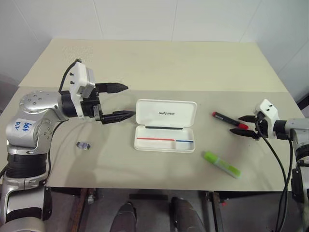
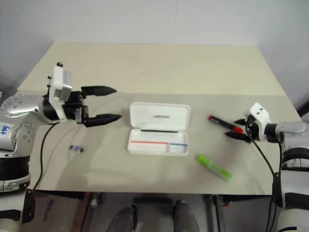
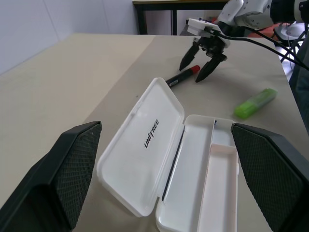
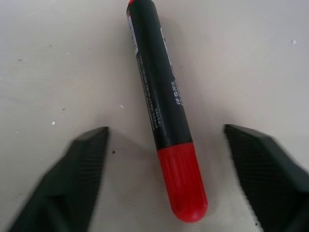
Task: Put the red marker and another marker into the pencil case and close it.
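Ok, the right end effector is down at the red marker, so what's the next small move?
Probably close the right end effector on the red marker: its fingers straddle the red cap with gaps either side, and the marker lies flat on the table.

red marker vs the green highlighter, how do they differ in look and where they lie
The red marker is slim, black-barrelled with a red cap; the green highlighter is chunkier and lime green all over. The red marker lies farther back on the table, its cap between the fingers of the right claw; the highlighter lies nearer the front edge, no claw by it. Both lie flat, outside the open pencil case.
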